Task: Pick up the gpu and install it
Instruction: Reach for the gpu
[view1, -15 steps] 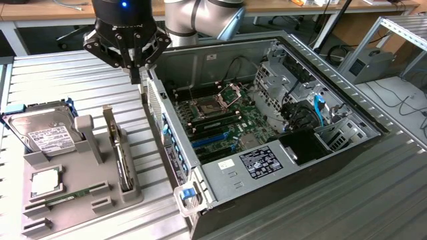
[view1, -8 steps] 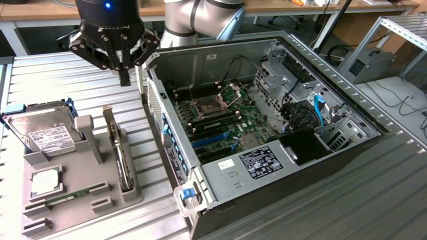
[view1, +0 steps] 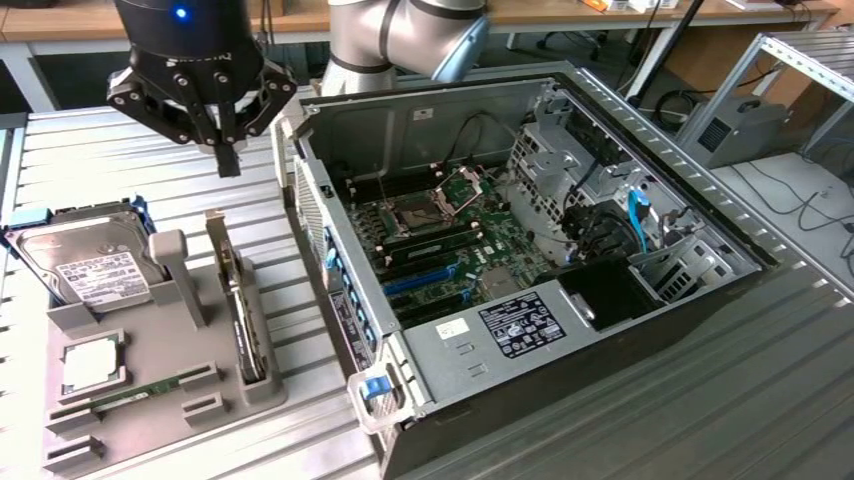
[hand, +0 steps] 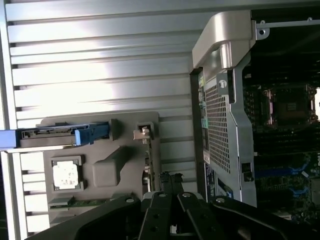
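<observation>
Overhead, the pincer (view1: 228, 166), pressed together and empty, hangs near the gpu (view1: 240, 300) (edge-on in its holder (view1: 147, 340), faces hard to make out).

Slatted metal table (view1: 94, 165) bears parts tray (view1: 150, 352), computer case (view1: 454, 352).

The exterior view looks steeply down from afar, holder (view1: 160, 340) at eight o'clock; the wrist view looks straight down, nearer, sharing holder and case (view1: 400, 130).

We read nothing; the white label (view1: 96, 276) on the drive (view1: 51, 243) and the black label (view1: 523, 323) on the case (view1: 447, 352) are illegible.
</observation>
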